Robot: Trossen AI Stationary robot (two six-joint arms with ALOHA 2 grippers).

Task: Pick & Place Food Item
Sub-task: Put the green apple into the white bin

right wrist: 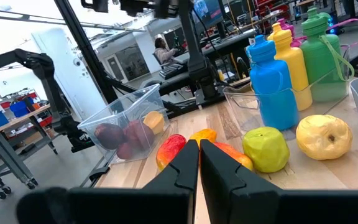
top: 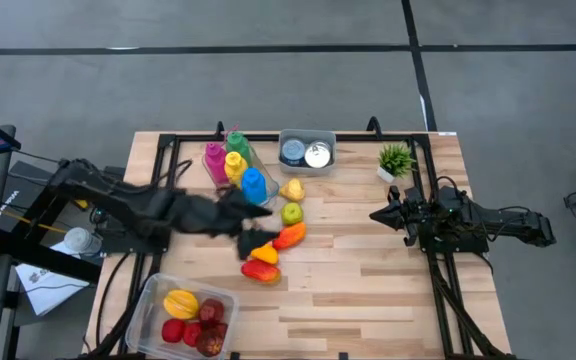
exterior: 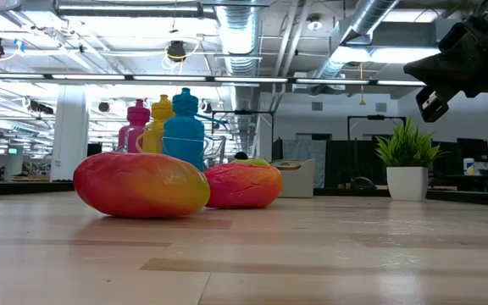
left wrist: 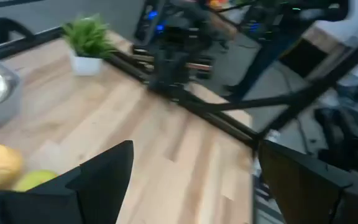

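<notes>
High view: the left gripper [top: 251, 232] hangs over the middle of the wooden table [top: 368, 290], its fingers spread wide with nothing between them, high above a cluster of toy food. Below it lie an orange pepper-shaped piece [top: 289, 236], a small yellow-orange piece [top: 265, 254] and a red-and-yellow mango-shaped piece [top: 260, 271], all close together. A little farther back sit a green apple [top: 291, 212] and a pale yellow apple-like fruit [top: 292, 190].

At the near left corner a clear plastic bin [top: 148, 300] holds a yellow-orange fruit [top: 180, 303] and several dark red ones [top: 203, 330]. At the far side stand four bottles in a clear holder: pink [top: 214, 157], green [top: 238, 142], yellow [top: 234, 165] and blue [top: 254, 185]. To their right is a grey tray [top: 306, 137] with two round tins, then a small potted plant [top: 396, 160].

The right gripper [top: 380, 214] waits at the right side of the table, raised, its fingers pressed together and empty; the right wrist view shows them meeting in a thin seam [right wrist: 199, 163].

In the low view the mango-shaped piece [exterior: 141, 184] is glossy, red blending into yellow-orange, lying on the table with a second red-orange piece [exterior: 244, 184] just behind it.
</notes>
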